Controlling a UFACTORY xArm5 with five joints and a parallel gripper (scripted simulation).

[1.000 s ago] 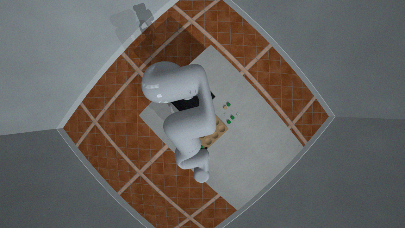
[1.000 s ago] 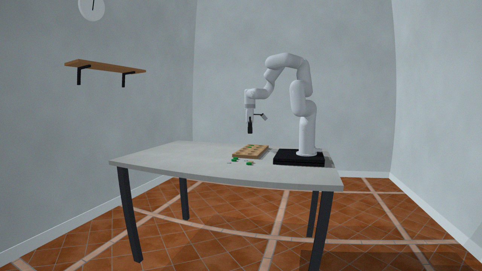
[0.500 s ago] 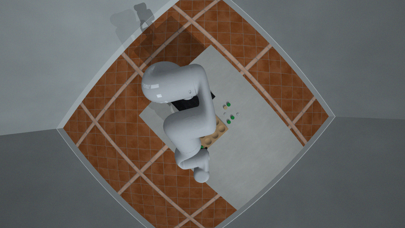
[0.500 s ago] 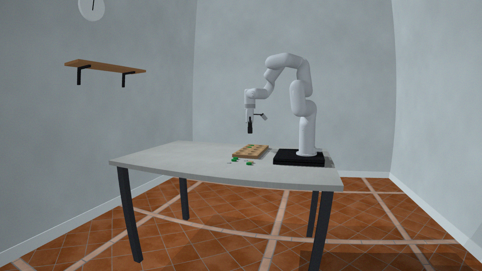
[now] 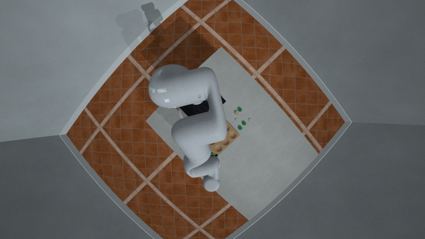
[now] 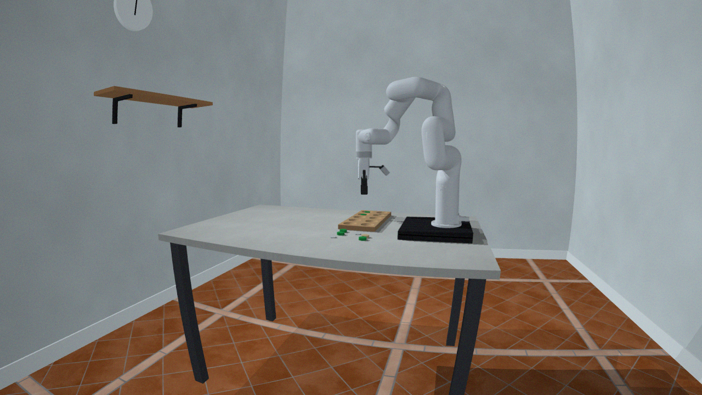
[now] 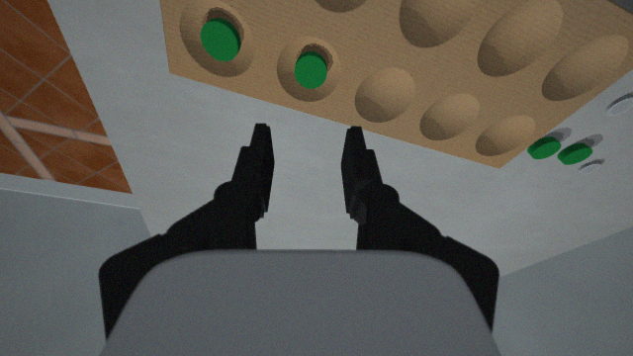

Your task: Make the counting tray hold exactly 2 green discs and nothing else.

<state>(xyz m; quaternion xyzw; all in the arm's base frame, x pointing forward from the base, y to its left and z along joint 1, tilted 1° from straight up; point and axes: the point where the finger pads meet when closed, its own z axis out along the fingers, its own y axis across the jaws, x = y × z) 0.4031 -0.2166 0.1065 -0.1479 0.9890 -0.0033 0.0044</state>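
Note:
The wooden counting tray lies flat on the table. Two green discs sit in neighbouring pockets at its end: one in the corner pocket and one in the pocket beside it. The other pockets in view are empty. My gripper is open with nothing between its fingers and hangs well above that end of the tray. In the overhead view the arm hides it. Loose green discs lie on the table past the tray's other end.
A third loose green disc and a tan disc lie further off. Small white rings lie among them. The robot's black base plate stands beside the tray.

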